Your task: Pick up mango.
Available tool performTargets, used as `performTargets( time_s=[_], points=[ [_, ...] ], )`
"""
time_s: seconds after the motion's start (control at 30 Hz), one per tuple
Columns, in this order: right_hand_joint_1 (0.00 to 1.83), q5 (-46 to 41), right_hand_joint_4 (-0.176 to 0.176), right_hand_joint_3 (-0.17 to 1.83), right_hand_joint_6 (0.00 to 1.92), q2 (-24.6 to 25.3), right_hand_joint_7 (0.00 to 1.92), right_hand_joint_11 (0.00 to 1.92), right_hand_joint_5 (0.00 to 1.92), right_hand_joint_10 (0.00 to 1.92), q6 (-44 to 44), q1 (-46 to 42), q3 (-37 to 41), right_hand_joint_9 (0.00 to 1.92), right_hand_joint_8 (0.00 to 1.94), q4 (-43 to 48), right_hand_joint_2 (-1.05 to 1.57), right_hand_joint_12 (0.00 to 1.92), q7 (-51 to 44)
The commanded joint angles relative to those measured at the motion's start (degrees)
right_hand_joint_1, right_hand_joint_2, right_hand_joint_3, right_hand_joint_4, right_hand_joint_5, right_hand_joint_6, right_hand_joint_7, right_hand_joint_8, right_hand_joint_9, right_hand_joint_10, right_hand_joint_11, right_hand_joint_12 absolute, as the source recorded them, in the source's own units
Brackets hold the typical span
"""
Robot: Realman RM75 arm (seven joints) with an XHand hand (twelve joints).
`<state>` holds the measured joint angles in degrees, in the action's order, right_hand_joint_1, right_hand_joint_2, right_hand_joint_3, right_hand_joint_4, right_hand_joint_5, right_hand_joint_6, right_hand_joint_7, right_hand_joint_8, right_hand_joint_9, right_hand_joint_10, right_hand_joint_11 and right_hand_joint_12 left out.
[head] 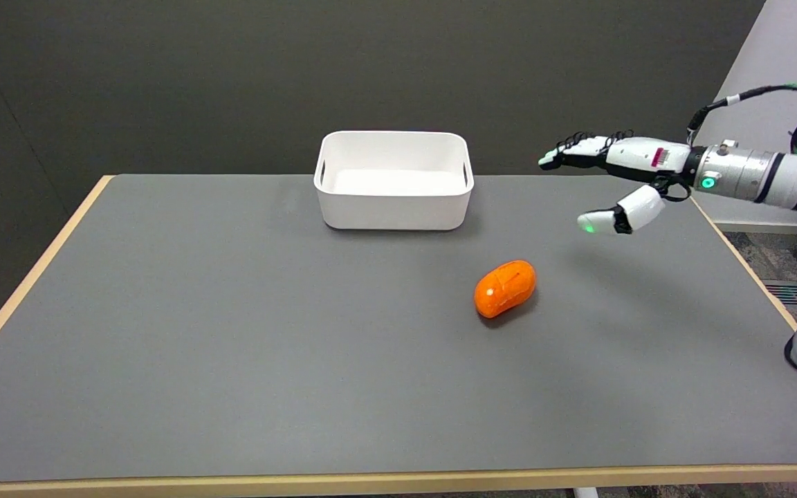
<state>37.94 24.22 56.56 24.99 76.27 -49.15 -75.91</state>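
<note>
I count one mango [504,288], orange and glossy, lying on the grey surface [232,346] right of centre, in front of and to the right of one white bin [394,181]. I have one hand [613,180] in view, my right, hovering above the surface's far right part, up and to the right of the mango and well apart from it, fingers spread and holding nothing. Its arm [772,176] is cut off at the picture's right edge.
</note>
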Motion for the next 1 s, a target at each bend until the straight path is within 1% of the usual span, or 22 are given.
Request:
performTargets(
  time_s=[0.03, 0.1, 0.17, 0.2, 0.23, 0.27, 0.3, 0.37, 0.43, 0.6, 0.77, 0.93, 1.0],
  points=[
    [0.46, 15.6, -0.027, 0.85, 0.37, -6.7, 0.10, 0.00, 0.12, 0.42, 17.2, 1.7, 0.4, 0.00, 0.26, -8.5, 0.60, 0.73, 21.0],
    [0.46, 15.8, -0.032, 0.87, 0.39, -6.2, 0.09, 0.00, 0.10, 0.43, 17.2, 0.5, 1.1, 0.00, 0.28, -10.0, 0.59, 0.76, 21.0],
    [0.48, 16.5, -0.042, 0.84, 0.37, -5.2, 0.10, 0.00, 0.11, 0.41, 16.7, -0.2, 1.5, 0.00, 0.27, -11.1, 0.61, 0.75, 21.0],
    [0.47, 16.9, -0.048, 0.90, 0.40, -4.7, 0.08, 0.00, 0.08, 0.36, 16.5, -0.2, 1.4, 0.01, 0.29, -11.3, 0.58, 0.76, 21.0],
    [0.49, 17.6, -0.053, 0.94, 0.43, -4.0, 0.06, 0.00, 0.06, 0.31, 16.2, -0.1, 1.2, 0.02, 0.30, -11.6, 0.56, 0.75, 21.0],
    [0.59, 18.6, -0.060, 0.96, 0.44, -3.2, 0.04, 0.00, 0.05, 0.26, 15.7, 0.1, 1.1, 0.01, 0.29, -12.0, 0.54, 0.71, 21.0],
    [0.62, 19.2, -0.064, 0.96, 0.44, -2.7, 0.04, 0.00, 0.04, 0.23, 15.3, 0.2, 1.1, 0.00, 0.28, -12.3, 0.54, 0.70, 20.9],
    [0.47, 20.0, -0.063, 0.92, 0.37, -1.3, 0.05, 0.00, 0.04, 0.23, 13.9, 0.3, 1.1, 0.00, 0.22, -12.6, 0.55, 0.73, 20.6],
    [0.46, 20.6, -0.060, 0.92, 0.36, 0.4, 0.05, 0.00, 0.04, 0.22, 12.6, 1.2, 0.7, 0.00, 0.20, -12.8, 0.55, 0.73, 20.6],
    [0.48, 22.1, -0.067, 0.91, 0.34, 3.5, 0.04, 0.00, 0.03, 0.20, 10.9, 4.3, -0.8, 0.00, 0.18, -14.4, 0.57, 0.70, 20.5],
    [0.48, 23.2, -0.062, 0.82, 0.32, 5.6, 0.00, 0.00, 0.04, 0.17, 10.1, 8.9, -5.8, 0.00, 0.25, -14.4, 0.62, 0.65, 20.5],
    [0.49, 25.0, -0.064, 0.84, 0.33, 8.3, 0.00, 0.00, 0.03, 0.17, 8.0, 10.3, -8.1, 0.00, 0.25, -14.2, 0.60, 0.63, 20.5],
    [0.49, 26.3, -0.060, 0.91, 0.33, 9.1, 0.03, 0.00, 0.03, 0.17, 7.0, 10.2, -8.0, 0.00, 0.17, -14.3, 0.57, 0.65, 20.5]
  ],
)
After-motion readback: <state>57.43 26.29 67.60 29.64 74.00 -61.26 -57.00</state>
